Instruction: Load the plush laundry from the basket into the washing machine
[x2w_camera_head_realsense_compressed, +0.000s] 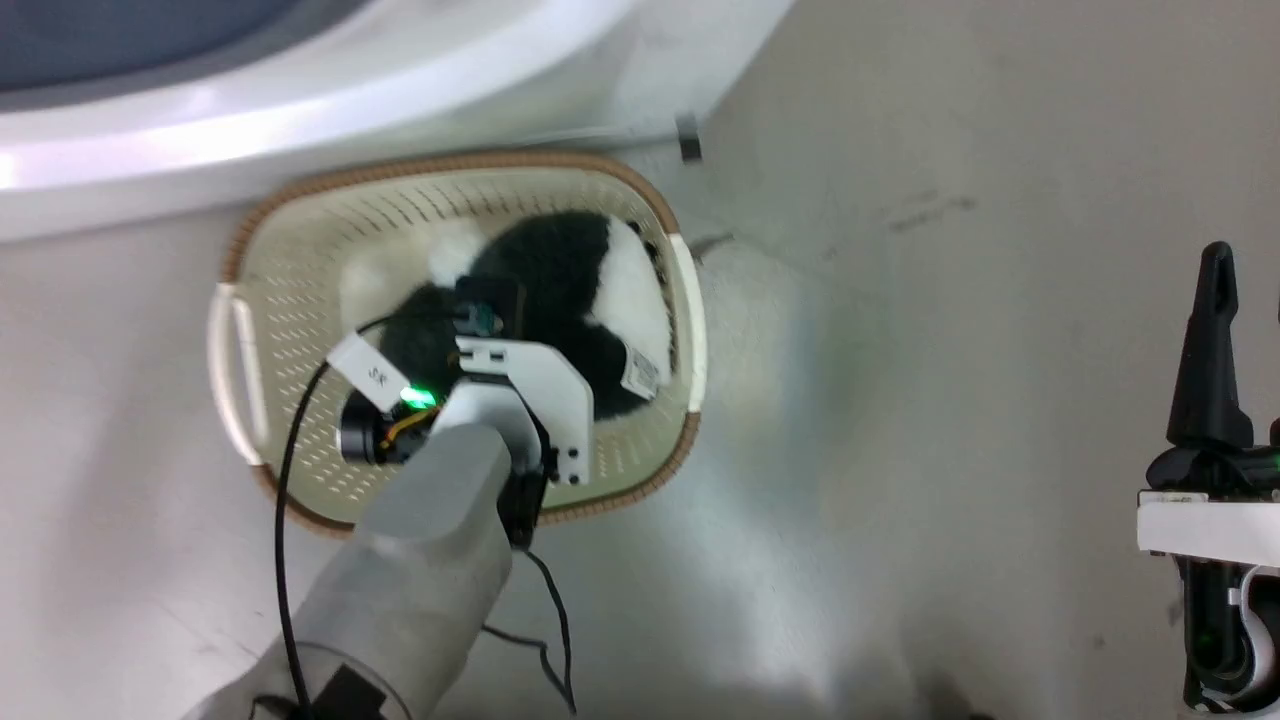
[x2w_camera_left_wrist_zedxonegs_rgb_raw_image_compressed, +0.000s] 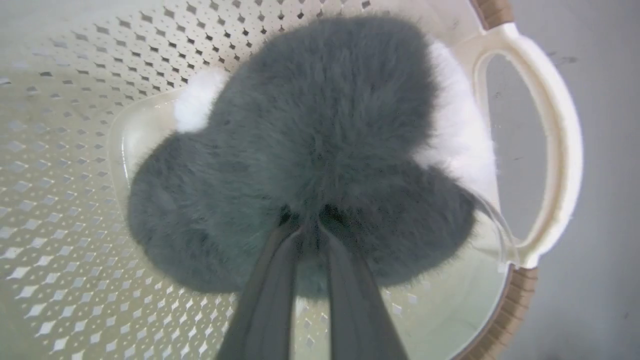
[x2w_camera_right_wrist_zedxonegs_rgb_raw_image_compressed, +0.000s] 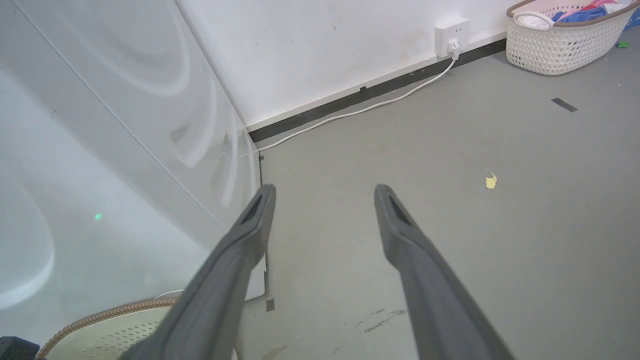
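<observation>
Plush (x2w_camera_head_realsense_compressed: 560, 270): lies inside the basket (x2w_camera_head_realsense_compressed: 300, 270), toward the handle end nearer the right gripper; black fur on top, white patches at its edges.
Left gripper (x2w_camera_left_wrist_zedxonegs_rgb_raw_image_compressed: 310, 222): down in the basket, fingers drawn narrow, tips sunk in the black fur with a tuft pinched between them.
Right gripper (x2w_camera_right_wrist_zedxonegs_rgb_raw_image_compressed: 325, 192): well apart from the basket, over bare floor (x2w_camera_head_realsense_compressed: 950, 400), fingers spread wide, holding nothing.
Washer (x2w_camera_head_realsense_compressed: 300, 110): just beside the basket's far rim.
</observation>
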